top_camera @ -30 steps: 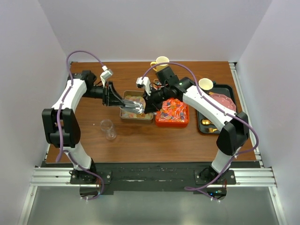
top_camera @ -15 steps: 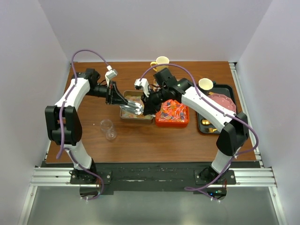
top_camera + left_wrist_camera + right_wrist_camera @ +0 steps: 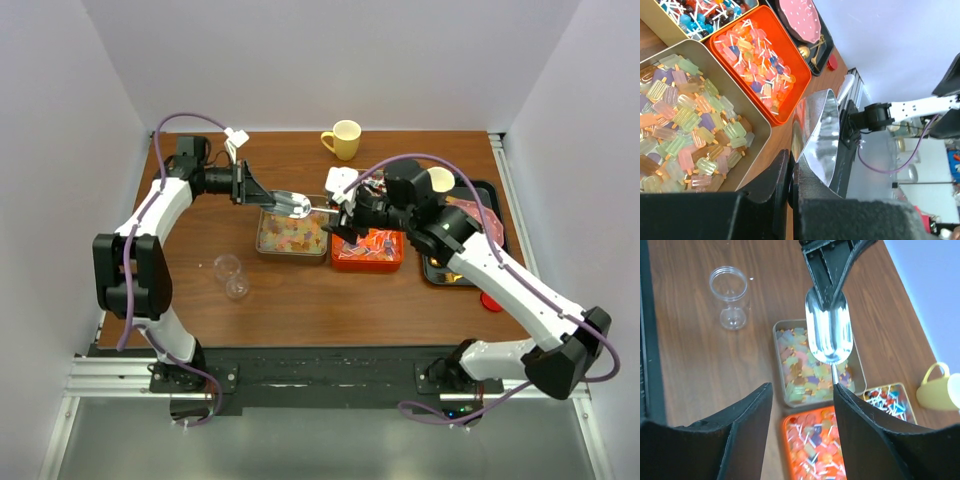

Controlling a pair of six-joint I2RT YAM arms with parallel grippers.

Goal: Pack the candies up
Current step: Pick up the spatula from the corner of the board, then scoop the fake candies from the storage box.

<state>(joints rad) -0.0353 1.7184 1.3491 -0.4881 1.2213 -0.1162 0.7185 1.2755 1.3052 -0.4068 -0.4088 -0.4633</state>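
A shiny metal scoop (image 3: 296, 203) hangs over the gold tin (image 3: 262, 232) of pastel candies (image 3: 682, 127). My left gripper (image 3: 250, 187) is shut on the scoop's bowl rim (image 3: 822, 132), and the bowl looks bare of sweets. The scoop's thin handle (image 3: 833, 374) points toward my right gripper (image 3: 802, 387), which is open and just off the handle's end. An orange tin (image 3: 340, 262) beside it holds orange, yellow and red candies (image 3: 820, 450). A third tin carries red-blue-white wrapped candies (image 3: 887, 400).
A clear jar (image 3: 228, 267) stands on the wood left of the tins. A yellow mug (image 3: 343, 138) sits at the back. The black tray (image 3: 492, 190) with a pink dotted plate (image 3: 800, 17) is on the right, a red lid (image 3: 490, 300) nearby.
My left gripper closed on the scoop and moved it slightly toward the back. My right gripper let go of the handle, opened and drew back to the right.
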